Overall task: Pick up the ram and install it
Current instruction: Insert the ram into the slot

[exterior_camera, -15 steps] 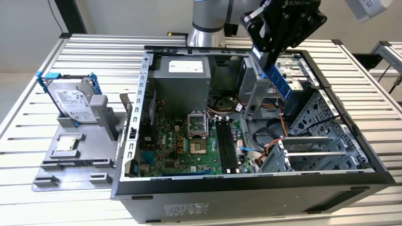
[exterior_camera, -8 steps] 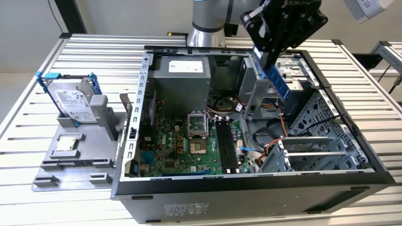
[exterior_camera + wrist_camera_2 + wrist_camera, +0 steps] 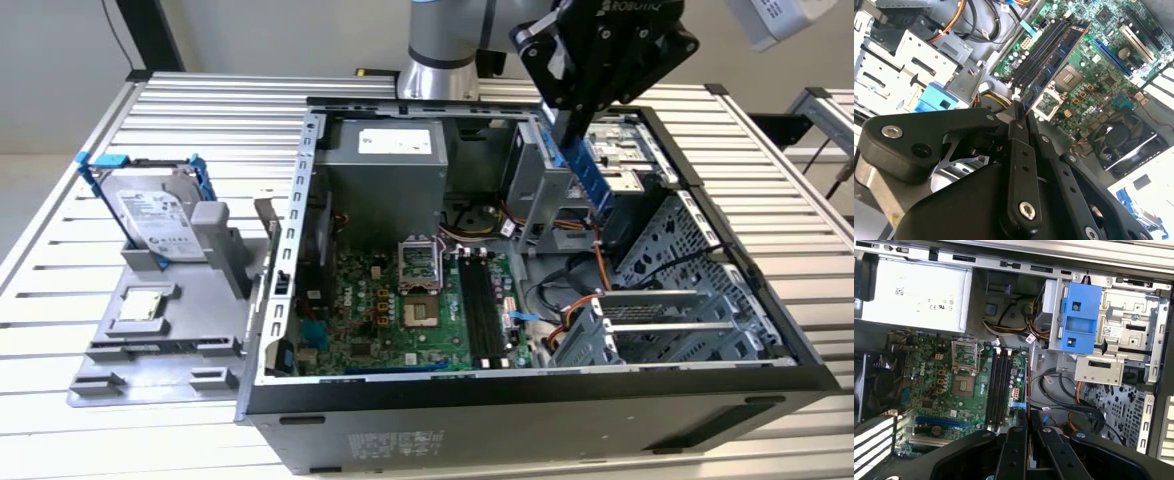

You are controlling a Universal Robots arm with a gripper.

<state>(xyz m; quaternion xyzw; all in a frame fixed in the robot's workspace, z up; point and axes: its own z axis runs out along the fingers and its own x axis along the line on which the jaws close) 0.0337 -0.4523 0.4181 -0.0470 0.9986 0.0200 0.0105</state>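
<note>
Slatted metal table point(image 3: 200, 100), bearing open computer case point(image 3: 534, 410). Ram point(image 3: 591, 178): aloft over case's far side, toward the exterior view's right, upper end clamped in gripper point(image 3: 566, 128). Probably light, stiff, fragile; best held by bare edges, clear of chips and contacts.

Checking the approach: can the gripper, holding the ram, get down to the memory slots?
Probably yes: the gripper holds the ram above the open case, and the memory slots lie uncovered, with nothing over them.
</note>
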